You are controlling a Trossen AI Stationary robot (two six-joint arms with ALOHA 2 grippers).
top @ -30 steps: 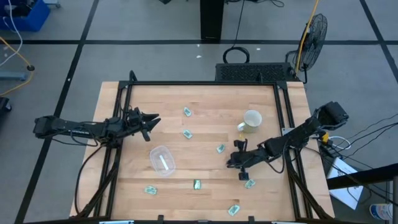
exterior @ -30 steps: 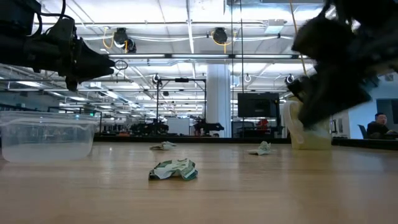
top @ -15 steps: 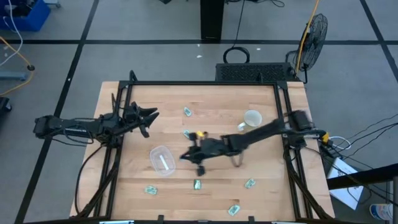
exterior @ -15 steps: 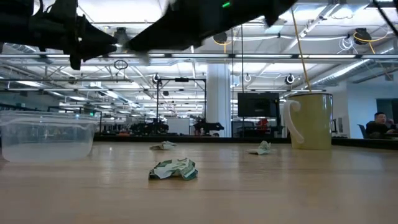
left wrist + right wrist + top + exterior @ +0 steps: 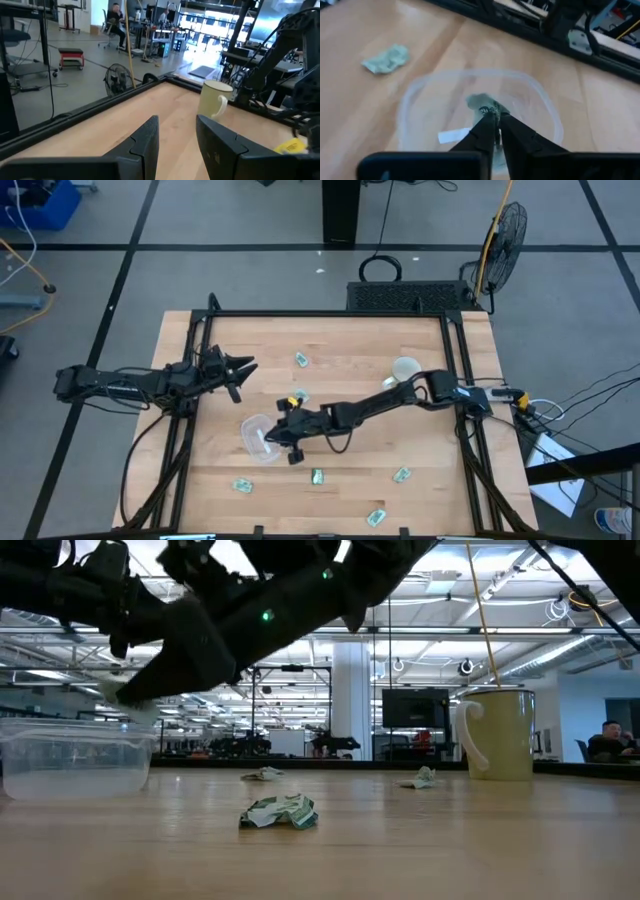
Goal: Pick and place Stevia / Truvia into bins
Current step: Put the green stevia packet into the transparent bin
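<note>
The clear bin [image 5: 249, 426] stands left of the table's middle, with a white strip [image 5: 454, 135] lying inside it. My right gripper [image 5: 273, 438] reaches across from the right and hovers over the bin's opening, shut on a pale green and white Stevia packet [image 5: 481, 104]. Several more packets lie flat on the wood, among them ones near the far side [image 5: 301, 360] and the near side [image 5: 318, 476], [image 5: 241, 485], [image 5: 401, 475]. My left gripper [image 5: 240, 367] waits open in the air, to the far left of the bin. My right gripper pinches the packet's edge [image 5: 487, 110] between its two fingertips, which slant down from the table's right. The rest of the packet sticks out past the tips. It is lifted clear and hangs above the open bin [image 5: 70, 755].
A pale yellow-green mug [image 5: 405, 369] stands at the far right of the table. A crumpled packet [image 5: 280, 812] lies near the front middle and another [image 5: 376, 517] lies by the near edge. Black rails frame the table's sides. Bare wood lies between bin and mug under my right arm.
My right arm has swung quickly from the table's right side toward the left, across the middle, and its gripper now hangs over the bin with the packet. The packets on the table, the bin and the mug have stayed put.
</note>
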